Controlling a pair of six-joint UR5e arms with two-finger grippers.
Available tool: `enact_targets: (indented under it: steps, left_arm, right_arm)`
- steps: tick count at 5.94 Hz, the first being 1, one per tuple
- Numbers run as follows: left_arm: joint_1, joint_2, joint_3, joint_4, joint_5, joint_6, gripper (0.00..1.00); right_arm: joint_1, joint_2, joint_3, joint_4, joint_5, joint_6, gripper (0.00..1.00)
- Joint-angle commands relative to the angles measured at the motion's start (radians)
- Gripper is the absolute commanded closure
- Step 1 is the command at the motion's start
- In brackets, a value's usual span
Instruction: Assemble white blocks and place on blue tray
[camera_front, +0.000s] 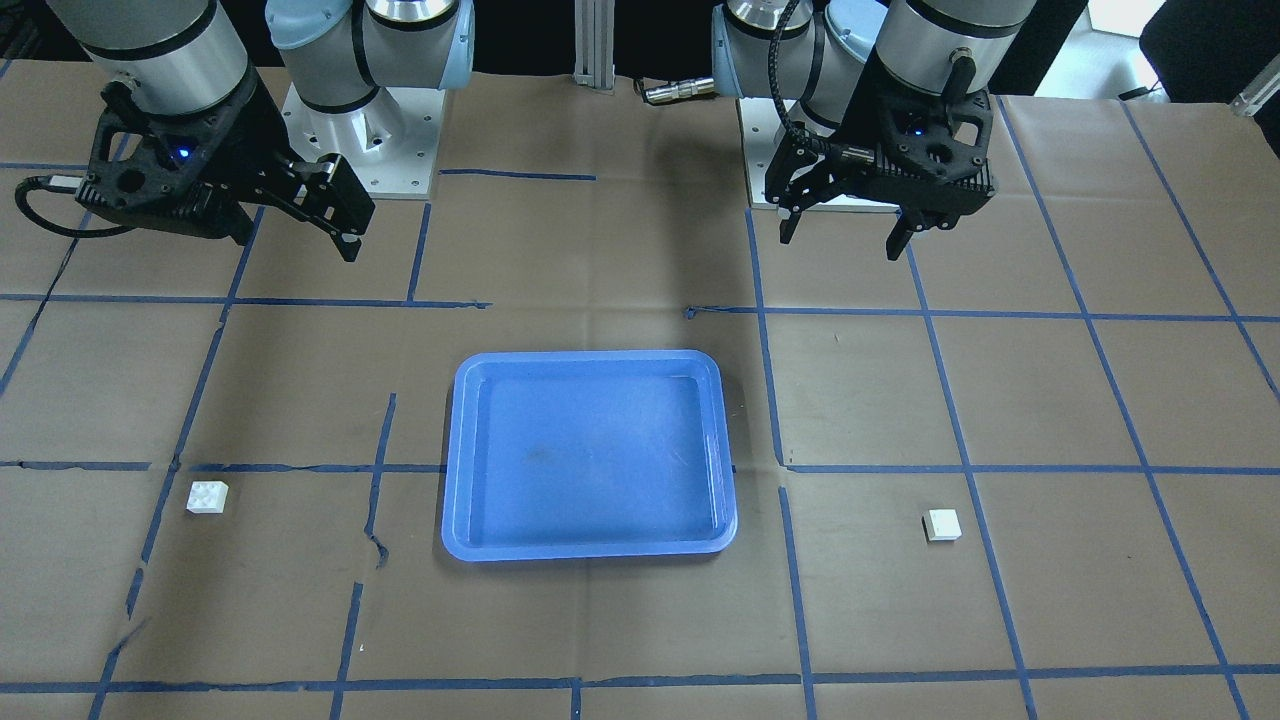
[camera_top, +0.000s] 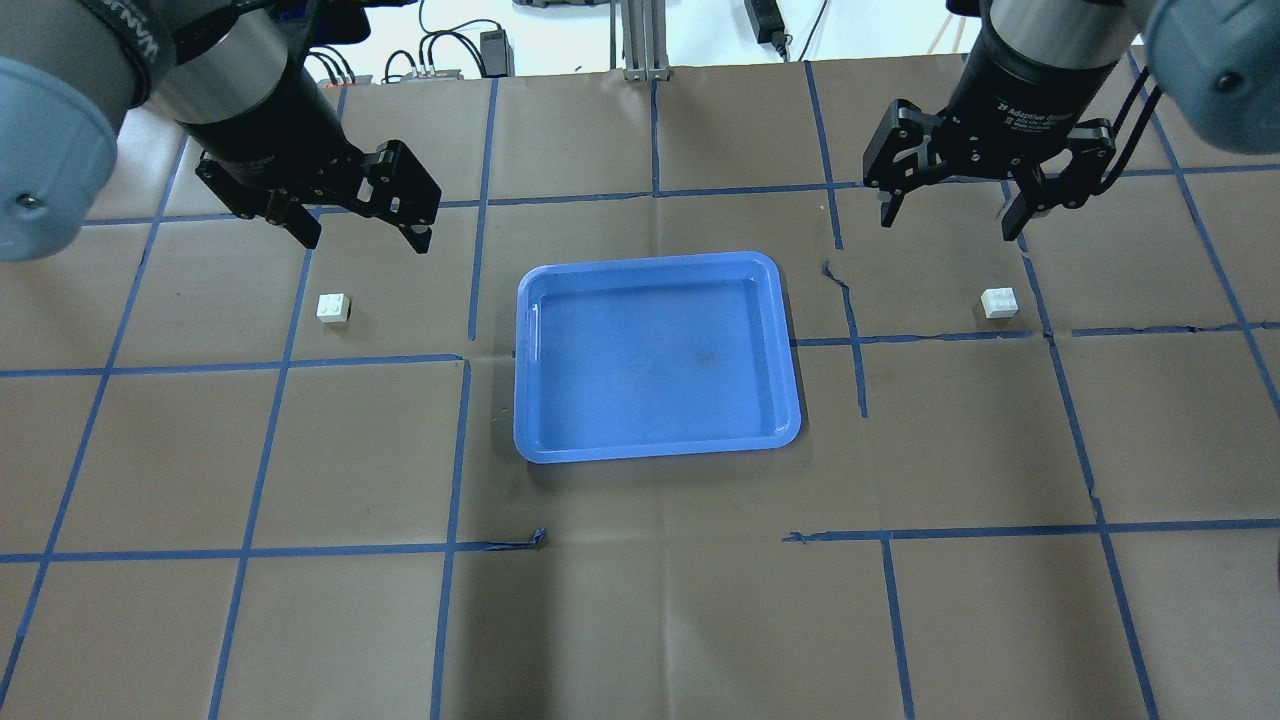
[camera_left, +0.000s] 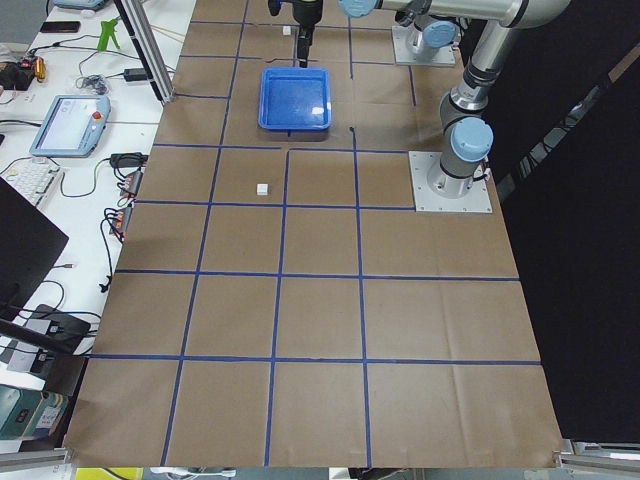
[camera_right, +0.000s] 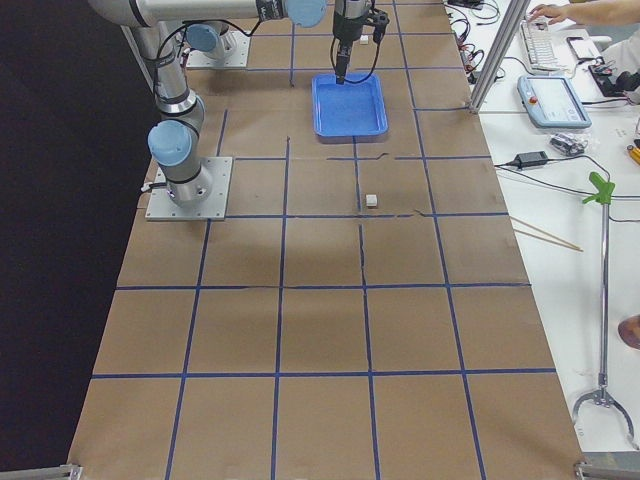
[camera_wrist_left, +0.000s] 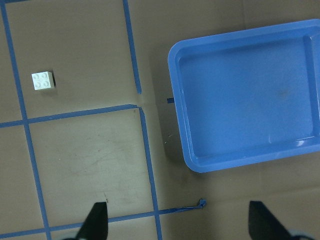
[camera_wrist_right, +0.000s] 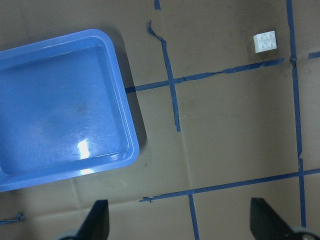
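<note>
The blue tray (camera_front: 590, 455) (camera_top: 655, 355) lies empty in the middle of the table. One white block (camera_top: 334, 307) (camera_front: 942, 524) sits studs up on the table to the tray's left side, below and in front of my left gripper (camera_top: 365, 242) (camera_front: 840, 240), which is open and empty above the table. The other white block (camera_top: 999, 302) (camera_front: 207, 496) sits on the tray's right side, near my right gripper (camera_top: 948, 225) (camera_front: 295, 240), also open and empty. The left wrist view shows its block (camera_wrist_left: 43, 80) and the tray (camera_wrist_left: 247, 95); the right wrist view shows its block (camera_wrist_right: 265, 41) and the tray (camera_wrist_right: 60, 110).
Brown paper with a blue tape grid covers the table. The arm bases (camera_front: 370, 150) stand at the robot's side. Benches with a teach pendant (camera_left: 70, 120), cables and tools lie beyond the table's far edge.
</note>
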Motion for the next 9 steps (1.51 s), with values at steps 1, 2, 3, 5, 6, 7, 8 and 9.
enact_targets:
  steps: [1,2,3,5,6,7,8,9]
  left_arm:
    - [0.018,0.0,-0.004,0.002,0.0,0.002,0.0]
    - [0.079,-0.011,-0.012,0.003,0.003,0.017,0.0]
    - [0.188,-0.055,-0.029,-0.009,-0.003,0.125,0.0]
    - [0.305,-0.204,-0.053,0.125,0.0,0.22,0.0]
    - [0.322,-0.299,-0.062,0.184,0.008,0.218,0.0]
    - [0.354,-0.406,-0.069,0.283,0.013,0.22,0.0]
    - [0.356,-0.463,-0.076,0.404,0.022,0.22,0.0]
    - [0.356,-0.505,-0.096,0.454,0.019,0.211,0.01]
  right_arm:
    - [0.0,0.001,0.0,0.0,0.0,0.0,0.0]
    - [0.0,0.001,0.0,0.0,0.0,0.0,0.0]
    - [0.0,0.003,0.0,0.0,-0.002,-0.002,0.0]
    - [-0.006,0.004,-0.002,0.0,-0.005,-0.097,0.0]
    - [-0.011,0.006,-0.002,-0.006,-0.012,-0.205,0.0]
    - [-0.027,0.006,-0.002,-0.023,-0.065,-0.377,0.0]
    - [-0.097,0.001,-0.002,-0.021,-0.086,-0.617,0.0]
    - [-0.189,-0.001,-0.002,-0.017,-0.083,-0.904,0.0]
